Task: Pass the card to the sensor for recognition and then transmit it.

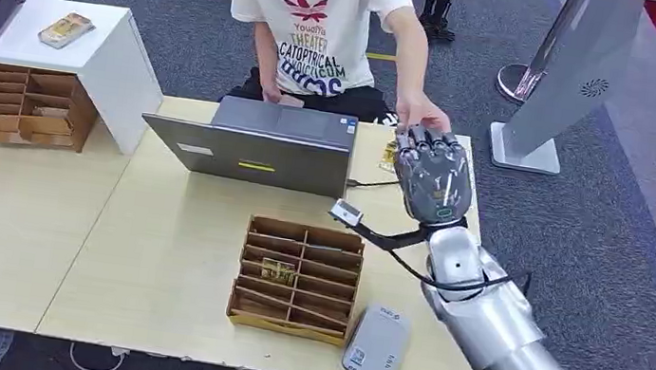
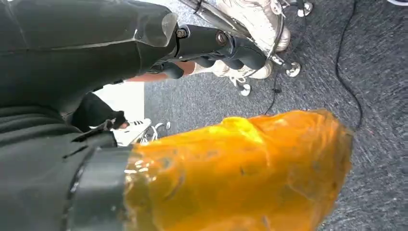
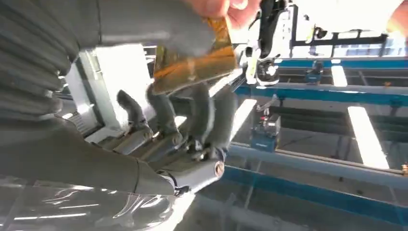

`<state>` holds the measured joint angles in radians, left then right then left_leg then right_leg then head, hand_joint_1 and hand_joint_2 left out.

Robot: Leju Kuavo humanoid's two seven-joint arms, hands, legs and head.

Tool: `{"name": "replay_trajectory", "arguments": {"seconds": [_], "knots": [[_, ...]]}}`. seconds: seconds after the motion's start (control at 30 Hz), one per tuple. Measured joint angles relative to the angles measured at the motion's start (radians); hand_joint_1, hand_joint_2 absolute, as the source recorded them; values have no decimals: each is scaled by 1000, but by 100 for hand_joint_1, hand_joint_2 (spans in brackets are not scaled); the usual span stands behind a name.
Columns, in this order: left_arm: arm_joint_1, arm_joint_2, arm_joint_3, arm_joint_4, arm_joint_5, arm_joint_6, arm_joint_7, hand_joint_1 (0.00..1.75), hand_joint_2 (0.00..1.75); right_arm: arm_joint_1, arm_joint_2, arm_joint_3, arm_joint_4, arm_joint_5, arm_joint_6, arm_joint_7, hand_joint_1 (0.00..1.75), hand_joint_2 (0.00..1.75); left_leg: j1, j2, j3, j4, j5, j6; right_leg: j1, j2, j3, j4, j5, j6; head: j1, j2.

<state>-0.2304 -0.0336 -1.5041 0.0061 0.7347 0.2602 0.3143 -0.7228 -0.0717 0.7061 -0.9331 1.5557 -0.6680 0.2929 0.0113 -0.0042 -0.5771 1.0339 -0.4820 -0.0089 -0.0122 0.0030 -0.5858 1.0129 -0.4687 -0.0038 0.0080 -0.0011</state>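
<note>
You're holding your right hand [image 1: 434, 173] up past the table [image 1: 172, 251] edge, thumb and fingers opening to release the gold card [image 3: 195, 60] while the person's hand [image 1: 422, 113] is taking it, since letting go earlier would have risked a drop.

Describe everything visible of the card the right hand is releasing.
The card is a thin, glossy rectangle, golden-orange with darker brownish patches; any print is too blurred to read. In the right wrist view it sits tilted between the thick grey thumb and the darker fingers of the right hand, raised above the table's far right corner. A person's hand reaches in over the robot's hand, and fingertips appear to touch the card's far edge. In the head view the robot's hand hides the card.
</note>
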Motion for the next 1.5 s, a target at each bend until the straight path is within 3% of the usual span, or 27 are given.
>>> {"name": "replay_trajectory", "arguments": {"seconds": [0.17, 0.3, 0.47, 0.57, 0.63, 0.7, 0.77, 0.8, 0.87, 0.93, 1.0, 1.07, 1.13, 1.2, 1.5], "knots": [[0, -1, -8, 0, 17, 0, -30, 0, 0, 10, 16, -4, 13, 8, -1, -61, 0, 0, 0, 0, 0, 0, 0, 0, 0, 0, 0, 0, 0, 0, 0, 0], [1, -2, -13, 0, 31, 0, -14, 0, 0, 40, 29, -18, -13, -2, -1, -89, 0, 0, 0, 0, 0, 0, 0, 0, 0, 0, 0, 0, 0, 0, 0, 0], [5, -4, -18, 0, 67, 0, -9, 0, 0, 193, 84, -87, -308, -158, -3, -221, 0, 0, 0, 0, 0, 0, 0, 0, 0, 0, -1, 0, -1, 0, -1, 0], [11, -4, -18, 0, 82, 0, -21, 0, 0, 300, 144, -148, -473, -399, -3, -389, 0, 0, 0, -1, 0, -1, -2, 0, 0, -1, 0, 0, -3, -1, -1, 0], [12, 1, -18, 0, 108, 0, -61, 0, 0, 372, 175, -172, -540, -747, 6, -576, 0, 0, 1, -1, 0, -1, -2, 0, 0, -1, 0, 0, -3, -1, 0, 0], [14, 10, -18, 0, 132, 0, -100, 0, 0, 439, 185, -171, -609, -1158, 47, -664, 0, 0, 0, -2, -1, -1, -2, 0, 0, -2, 0, 0, -3, -1, 0, 0], [15, 19, -18, 0, 143, 0, -115, 0, 0, 484, 190, -172, -665, -1461, 69, -680, 0, 0, 0, 0, 0, -1, -2, 0, 0, -1, 0, 0, -2, -1, 0, 0], [15, 21, -18, 0, 147, 0, -119, 0, 0, 505, 190, -172, -684, -1528, 79, -687, 0, 0, 0, 0, 0, -1, -2, 0, 0, -1, 0, 0, -2, -1, 0, 0], [17, 31, -17, 0, 166, 0, -147, 0, 0, 540, 189, -172, -724, -1527, 139, -707, 0, 0, 0, 0, 0, -1, -2, 0, 0, -1, 0, 0, -2, -1, 0, 0], [21, 42, -15, 0, 200, 0, -190, 0, 0, 573, 182, -172, -753, -1619, 288, -694, 0, 0, 0, 0, 0, -1, -2, 0, 0, -1, 0, 0, -2, -1, 0, 0], [25, 54, -8, 0, 237, 0, -245, 0, 0, 636, 160, -172, -783, -1893, 495, -669, 0, 0, 0, -1, 0, -1, -2, 0, 0, -2, 0, 0, -3, -1, 0, 0], [33, 66, 0, 0, 258, 0, -282, 0, 0, 689, 131, -168, -792, -2066, 629, -658, 0, 0, 0, -1, -1, -1, -2, 0, 0, -1, -1, 0, -3, -1, 0, 0], [38, 80, 10, 0, 277, 0, -309, 0, 0, 724, 93, -154, -792, -2065, 722, -650, 0, 0, 0, -1, 0, -1, -3, -1, 0, -1, -1, 0, -3, -1, 0, 0], [41, 89, 18, 0, 291, 0, -323, 0, 0, 748, 58, -138, -785, -2047, 762, -643, 0, 0, 0, -1, -1, -1, -3, -1, 0, -1, 0, 0, -4, -1, 0, 0], [59, 111, 40, 0, 328, 0, -358, 0, 0, 789, -59, -79, -721, -1961, 839, -616, 0, 0, 0, -1, 0, -1, -3, -1, 0, -1, 0, -1, -4, -1, 0, 0]]}}
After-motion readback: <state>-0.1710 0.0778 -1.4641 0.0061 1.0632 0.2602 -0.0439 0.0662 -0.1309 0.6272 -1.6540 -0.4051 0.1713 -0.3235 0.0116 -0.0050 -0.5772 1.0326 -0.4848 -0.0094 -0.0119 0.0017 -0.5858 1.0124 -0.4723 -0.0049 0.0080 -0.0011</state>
